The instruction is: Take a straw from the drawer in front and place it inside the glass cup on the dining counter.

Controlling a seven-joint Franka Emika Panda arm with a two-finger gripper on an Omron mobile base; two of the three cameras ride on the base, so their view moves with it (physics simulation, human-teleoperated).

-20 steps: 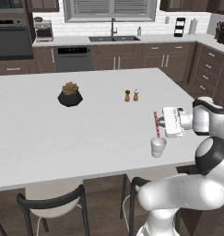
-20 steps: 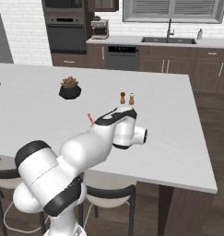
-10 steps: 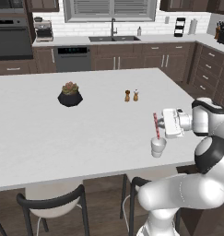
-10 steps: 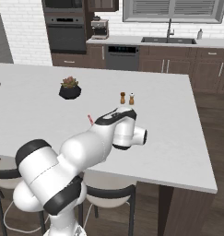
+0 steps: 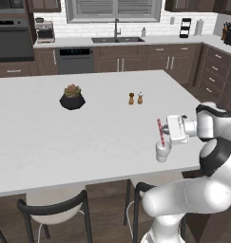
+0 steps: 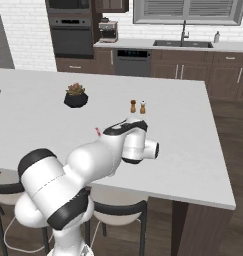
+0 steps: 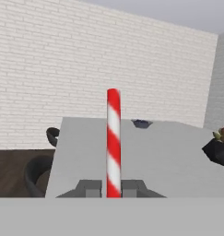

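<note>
My gripper [image 5: 168, 134] is shut on the straw [image 5: 160, 132], a red and white striped stick held upright by its side. The straw's lower end hangs right at the mouth of the glass cup [image 5: 162, 152], a small whitish tumbler near the front right edge of the dining counter [image 5: 98, 137]. In the hand view the straw [image 7: 113, 138] rises between my two fingers [image 7: 88, 188], gripper [image 7: 113, 189]. From the right base view only the straw's tip [image 6: 98, 132] pokes out behind my arm. The drawer is out of view.
A potted plant in a black pot [image 5: 72, 98] and two small shakers [image 5: 135, 98] stand further back on the counter. Black-backed stools [image 5: 52, 206] sit under the near edge. A dark bowl [image 7: 141, 123] lies at the counter's far end.
My hand has sunk a little with the straw, bringing its lower end closer to the cup. Everything else is as before.
</note>
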